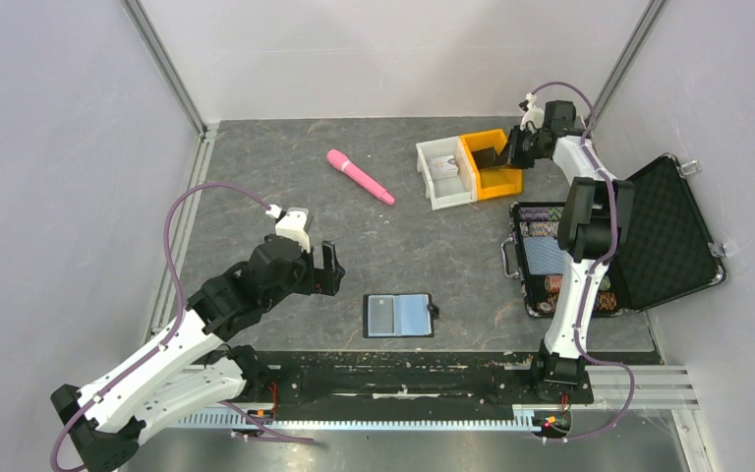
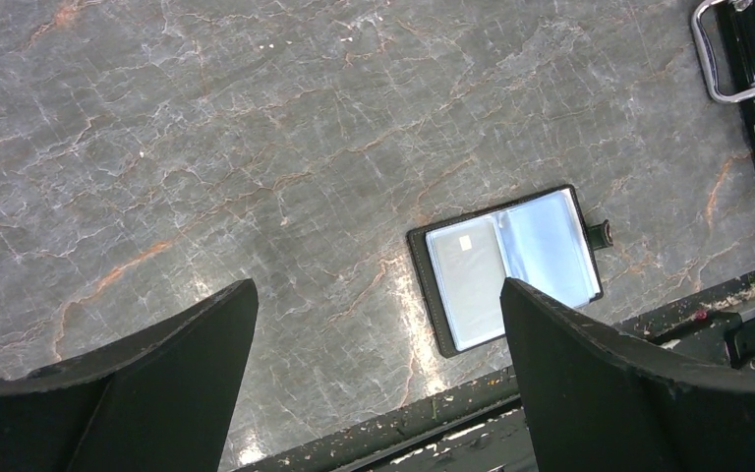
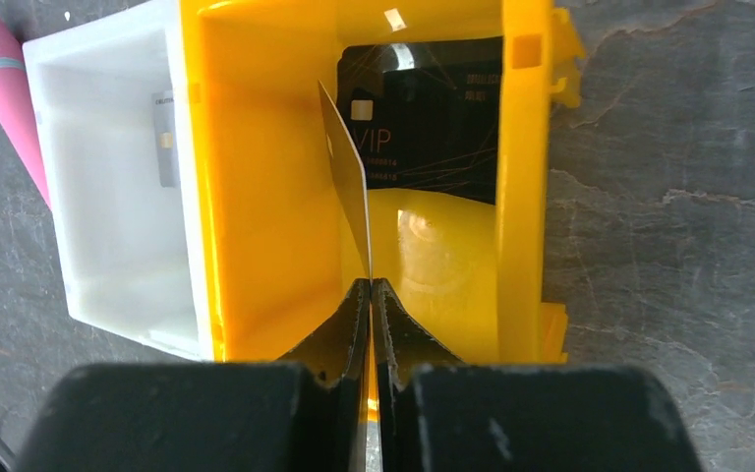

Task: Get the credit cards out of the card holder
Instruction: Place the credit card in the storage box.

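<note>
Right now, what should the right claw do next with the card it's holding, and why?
Probably open the right claw and let the card drop: it is pinched on edge above the yellow bin, where a black card already lies.

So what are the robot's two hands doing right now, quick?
Left hand: open, holding nothing.
Right hand: closed on a card, over the yellow bin.

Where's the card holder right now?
Top view: the card holder lies open at the middle of the table's front edge, just right of the left pincer.
</note>
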